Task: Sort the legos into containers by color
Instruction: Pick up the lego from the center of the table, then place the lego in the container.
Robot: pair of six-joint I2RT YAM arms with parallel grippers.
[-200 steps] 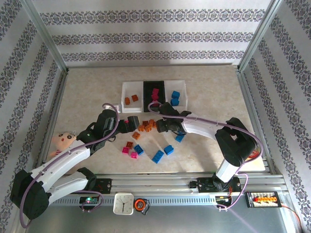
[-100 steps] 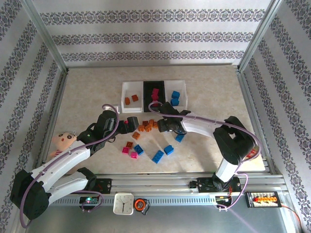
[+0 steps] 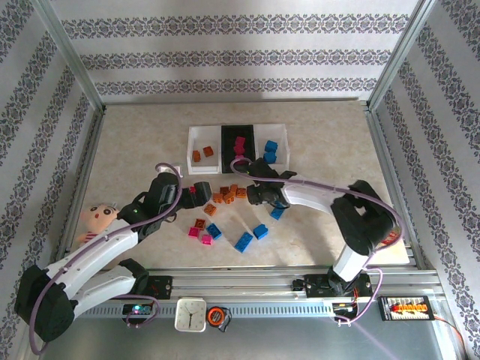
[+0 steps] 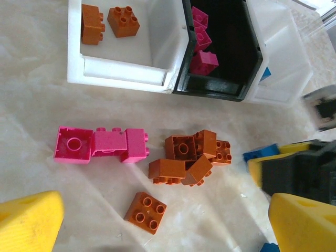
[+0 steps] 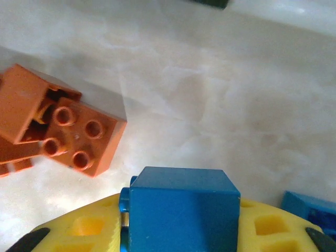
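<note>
Three bins stand in a row at the far side of the desk, and we place everything from the black bin in their middle. Far to its left and nearer us, a small doll lies by the desk's edge, beside the left arm. Touching the black bin's left wall is a white bin holding two orange legos.

In front of that white bin the left end effector hovers with its yellow fingers spread wide and nothing between them. Under it, in the wrist view, we see a row of pink legos lying side by side and several orange legos.

The black bin itself holds three magenta legos. Directly in front of it an orange heap of legos crowds the desk, wedged between the two end effectors. Nearer us than the heap, loose pink pieces and loose blue pieces are scattered.

Just right of the heap, in front of the black bin's right corner, the right end effector is clamped on a blue lego, with orange bricks close on its left in the wrist view. Against the black bin's right wall stands a translucent bin with blue bricks inside.
</note>
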